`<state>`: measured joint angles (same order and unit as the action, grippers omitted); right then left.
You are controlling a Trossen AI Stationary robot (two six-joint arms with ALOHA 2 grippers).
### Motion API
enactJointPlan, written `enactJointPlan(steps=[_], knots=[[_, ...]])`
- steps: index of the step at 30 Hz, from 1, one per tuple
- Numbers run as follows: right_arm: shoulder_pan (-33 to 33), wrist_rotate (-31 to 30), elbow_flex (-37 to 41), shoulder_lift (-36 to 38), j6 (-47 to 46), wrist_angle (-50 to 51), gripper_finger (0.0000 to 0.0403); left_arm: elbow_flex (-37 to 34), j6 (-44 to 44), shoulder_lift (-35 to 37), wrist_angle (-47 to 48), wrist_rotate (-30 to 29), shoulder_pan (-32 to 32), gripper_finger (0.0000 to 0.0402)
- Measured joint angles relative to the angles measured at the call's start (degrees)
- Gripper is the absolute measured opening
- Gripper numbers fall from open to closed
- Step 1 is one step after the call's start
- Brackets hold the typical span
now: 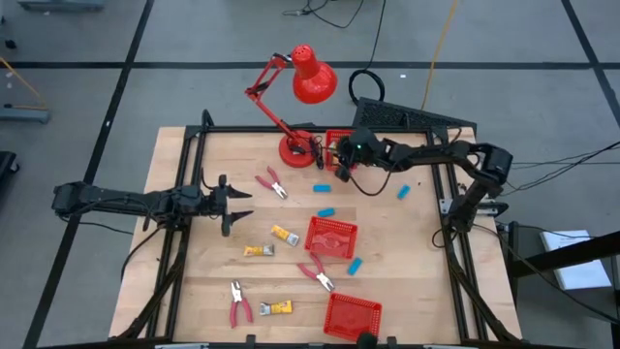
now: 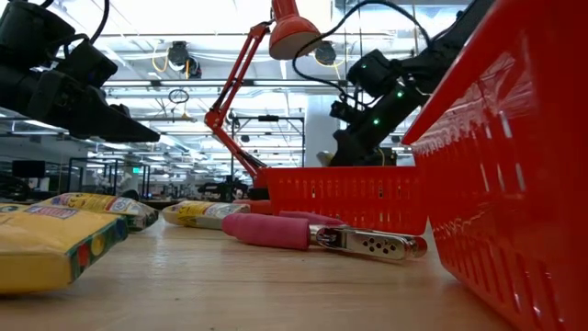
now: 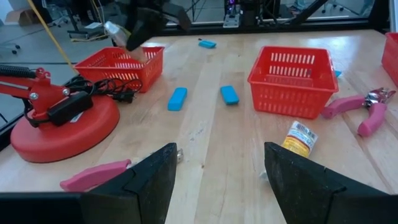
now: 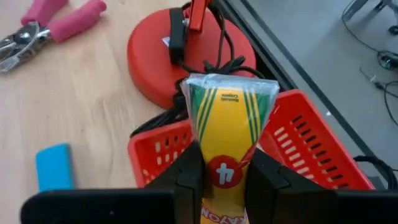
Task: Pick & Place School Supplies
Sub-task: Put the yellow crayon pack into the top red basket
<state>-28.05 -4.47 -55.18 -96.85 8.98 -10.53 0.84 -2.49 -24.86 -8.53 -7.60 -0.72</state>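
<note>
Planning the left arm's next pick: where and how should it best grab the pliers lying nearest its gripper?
The left gripper is open, just beside those pliers. They lie flat, pink handles splayed toward the back left, metal jaws pointing to the table's middle. Probably best to come straight down and close across both handles near the pivot, where they run closest together; the jaw end looks narrower and smoother.

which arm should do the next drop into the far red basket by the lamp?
Right. Its gripper grips the yellow crayon pack just above the far red mesh basket. The left gripper is open, empty, farther off.
</note>
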Motion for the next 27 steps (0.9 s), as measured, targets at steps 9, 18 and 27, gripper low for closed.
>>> enactJointPlan(steps=[9,18,27], knots=[[-2.4,-0.1,-0.8,0.2,-3.6,4.9,0.0064,0.0,0.0,0.0,0.2,0.0,0.0,0.0243],[-2.6,0.1,-0.8,0.2,-4.0,6.3,0.0122,0.0,0.1,0.0,0.2,0.0,0.0,0.0243],[-2.6,0.1,-0.8,0.2,-3.7,6.1,0.0145,0.0,0.1,0.0,0.2,0.0,0.0,0.0243]])
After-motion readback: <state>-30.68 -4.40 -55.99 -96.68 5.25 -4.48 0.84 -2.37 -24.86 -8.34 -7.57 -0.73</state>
